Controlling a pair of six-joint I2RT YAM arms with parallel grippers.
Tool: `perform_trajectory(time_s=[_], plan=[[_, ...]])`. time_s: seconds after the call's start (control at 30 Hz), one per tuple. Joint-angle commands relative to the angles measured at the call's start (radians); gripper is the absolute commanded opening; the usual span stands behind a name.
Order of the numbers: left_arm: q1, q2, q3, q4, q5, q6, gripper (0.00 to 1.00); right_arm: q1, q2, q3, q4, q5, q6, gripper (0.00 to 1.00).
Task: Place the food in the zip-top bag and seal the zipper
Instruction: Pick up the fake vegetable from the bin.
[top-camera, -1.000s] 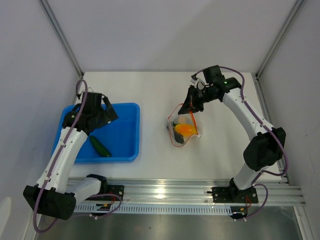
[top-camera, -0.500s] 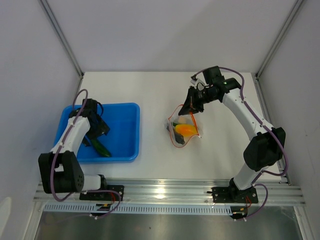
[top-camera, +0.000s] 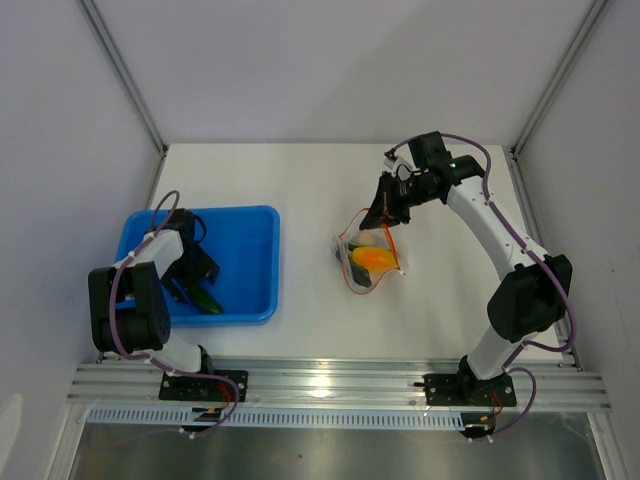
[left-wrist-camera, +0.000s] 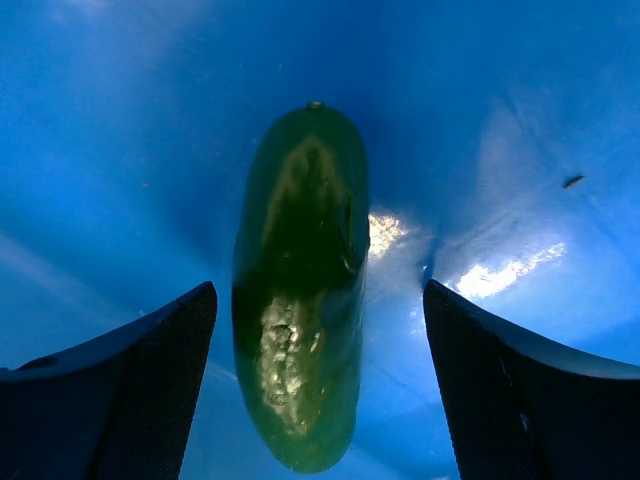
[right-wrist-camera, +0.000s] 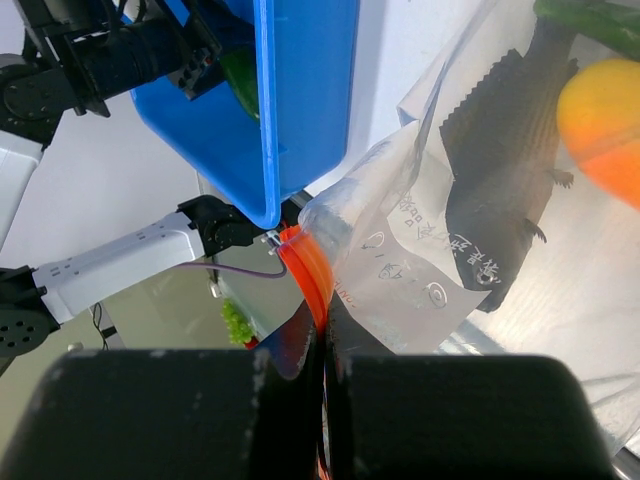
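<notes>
A dark green cucumber-like piece (top-camera: 203, 299) lies in the blue tray (top-camera: 250, 265); in the left wrist view it (left-wrist-camera: 300, 290) lies between my open fingers. My left gripper (top-camera: 187, 282) is low in the tray over it, open. The clear zip-top bag (top-camera: 368, 262) lies mid-table with a yellow-orange piece (top-camera: 372, 257) and a green piece (right-wrist-camera: 590, 18) inside. My right gripper (top-camera: 383, 215) is shut on the orange-red zipper (right-wrist-camera: 308, 262) at the bag's mouth edge and holds it lifted.
The blue tray also shows in the right wrist view (right-wrist-camera: 300, 110), left of the bag. Aluminium frame posts stand at the back corners. The white table ends at a metal rail (top-camera: 330, 380) along the near edge.
My left arm folded back and lowered its gripper into the tray's near-left part, down over the green piece. My right gripper and the bag stayed put.
</notes>
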Motion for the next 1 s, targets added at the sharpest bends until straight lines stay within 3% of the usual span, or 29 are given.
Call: perform_trajectory(time_s=[0.0,0.1,0.2,0.3,0.43,0.5,0.57,0.7,0.9,0.97], plan=[[0.015,0.027,-0.017,0.055,0.028,0.008,0.85,-0.012,-0.042,0.01,-0.008,-0.004,-0.012,0.0],[0.017,0.049,-0.009,0.069,0.034,0.013,0.81,-0.01,-0.04,0.013,-0.009,-0.006,-0.012,0.0],[0.017,0.055,0.004,0.067,0.036,0.011,0.71,-0.013,-0.037,0.015,-0.009,-0.006,-0.009,0.0],[0.017,0.062,0.006,0.064,0.044,0.022,0.53,-0.013,-0.037,0.019,-0.011,-0.003,-0.01,0.0],[0.018,0.033,-0.006,0.081,0.056,0.04,0.15,-0.013,-0.037,0.021,-0.011,-0.003,-0.007,0.0],[0.018,0.015,-0.014,0.089,0.065,0.05,0.06,-0.013,-0.036,0.021,-0.009,-0.004,-0.007,0.0],[0.018,-0.005,-0.003,0.086,0.079,0.056,0.01,-0.013,-0.033,0.021,-0.006,-0.006,-0.004,0.0],[0.018,-0.082,0.034,0.054,0.13,0.068,0.0,-0.013,-0.033,0.022,-0.006,-0.004,0.001,0.0],[0.015,-0.381,0.087,0.13,0.41,0.099,0.01,-0.013,-0.03,0.033,-0.012,0.002,0.01,0.0],[-0.009,-0.407,0.136,0.106,0.476,0.103,0.01,-0.013,-0.028,0.042,-0.012,0.005,0.016,0.0]])
